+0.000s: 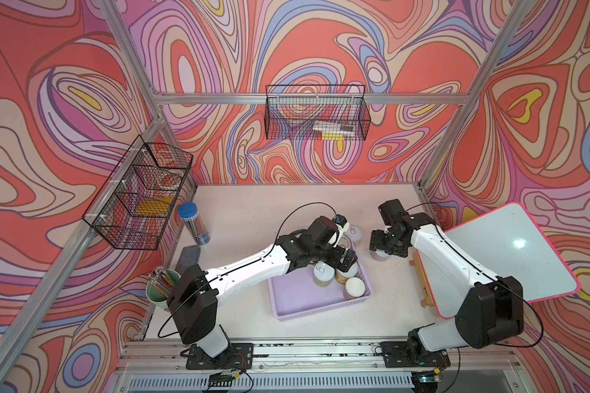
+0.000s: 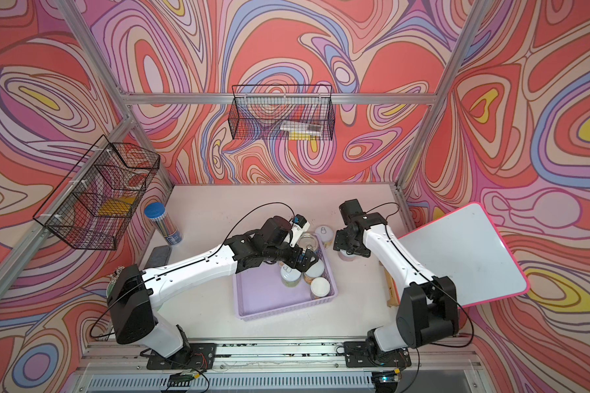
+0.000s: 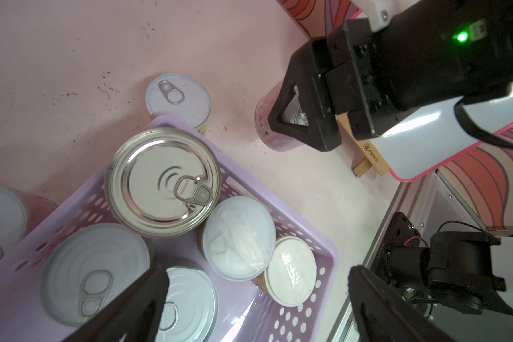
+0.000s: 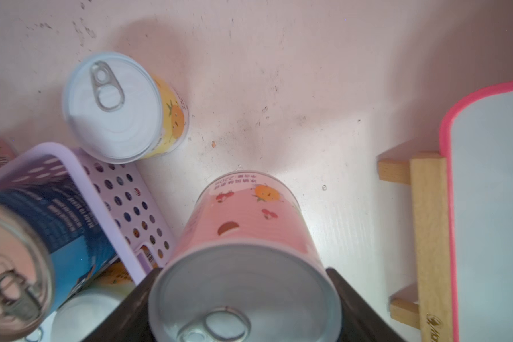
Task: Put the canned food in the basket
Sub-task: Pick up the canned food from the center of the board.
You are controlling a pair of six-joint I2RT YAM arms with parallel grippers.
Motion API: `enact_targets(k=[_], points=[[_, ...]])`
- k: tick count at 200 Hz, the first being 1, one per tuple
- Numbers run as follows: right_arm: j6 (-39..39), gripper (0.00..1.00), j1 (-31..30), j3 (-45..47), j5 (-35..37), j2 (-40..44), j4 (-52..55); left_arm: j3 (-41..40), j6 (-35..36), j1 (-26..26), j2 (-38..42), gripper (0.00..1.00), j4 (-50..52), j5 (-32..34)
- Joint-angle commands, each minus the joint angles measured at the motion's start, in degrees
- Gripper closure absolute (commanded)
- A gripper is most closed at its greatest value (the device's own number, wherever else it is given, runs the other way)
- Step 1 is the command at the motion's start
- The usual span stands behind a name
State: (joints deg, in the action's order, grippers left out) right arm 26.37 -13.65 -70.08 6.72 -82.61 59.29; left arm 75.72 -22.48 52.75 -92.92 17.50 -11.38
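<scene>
Pale pink tabletop (image 1: pixel 252 211), speckled, inside a swirl-patterned enclosure. Right jaws: closed against both sides of the pink can (image 4: pixel 243 213), high up near the lid. The can is upright with its base off the tabletop, just beside the lilac basket (image 1: pixel 288 296), outside its wall. Left jaws: spread wide, holding nothing, hovering over the tins in the basket's far corner. Five tins are crowded there, including the blue-label can (image 3: pixel 163 180). The left part of the basket floor is bare. A yellow can (image 4: pixel 113 106) and another pink tin (image 3: pixel 3 219) stand outside, close to the basket wall. Step judged: carry the pink can in. Lift straight up until the base clears the perforated wall, keep the wrist vertical since the grip is high, and aim for the bare floor. The left arm overhangs the route, so clear it first.
</scene>
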Motion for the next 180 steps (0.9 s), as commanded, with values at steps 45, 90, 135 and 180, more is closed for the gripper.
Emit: enact_targets(k=[45,90,135,180], points=[[0.4,0.55,-0.6,-1.7,1.5,6.5,4.3,2.8,0.7,1.1,-1.9,0.01,0.4,-1.6],[4.0,0.57,-6.5,-2.4,3.0,7.6,5.4,-1.6,-1.4,0.4,1.2,0.01,-1.9,-2.1],[8.8,0.59,-15.1,-3.7,6.0,7.5,7.7,-8.7,-4.5,-2.3,6.5,0.01,-6.1,-2.5],[11.9,0.60,-21.4,-5.1,6.5,7.7,9.3,-14.5,-5.8,-6.1,12.0,0.01,-6.8,-2.9]])
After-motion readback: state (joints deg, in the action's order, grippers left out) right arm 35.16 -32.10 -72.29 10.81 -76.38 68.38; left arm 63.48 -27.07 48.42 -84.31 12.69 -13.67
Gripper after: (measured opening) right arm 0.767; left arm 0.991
